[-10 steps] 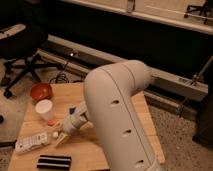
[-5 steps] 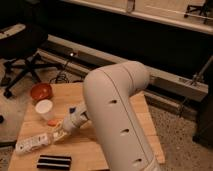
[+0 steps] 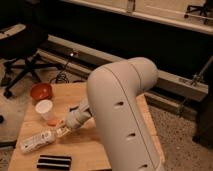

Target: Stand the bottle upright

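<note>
Camera view: a pale wooden table (image 3: 90,150) fills the lower left of the scene, and the robot's thick white arm (image 3: 125,110) rises from the bottom edge at 5 o'clock, then bends down towards 8 o'clock across it. The arm narrows to a wrist that ends in the gripper (image 3: 62,131), low over the table's left half. The gripper is mostly closed.

The bottle (image 3: 36,142) lies on its side at about 8 o'clock on the table, near the left edge. Its long axis runs from 8 o'clock up to 2 o'clock, and its right end is held in the gripper.

A white paper cup (image 3: 45,109) stands upright at 12 o'clock from the bottle, near it but apart. A red-orange bowl (image 3: 41,92) sits just beyond the cup, towards the table's far left corner. A small orange object (image 3: 54,123) lies between the cup and the gripper. A black block with white stripes (image 3: 54,161) lies flat at 5 o'clock from the bottle, close to the table's near edge.

Off the table, at 11 o'clock, a dark office chair (image 3: 22,52) stands on the floor
</note>
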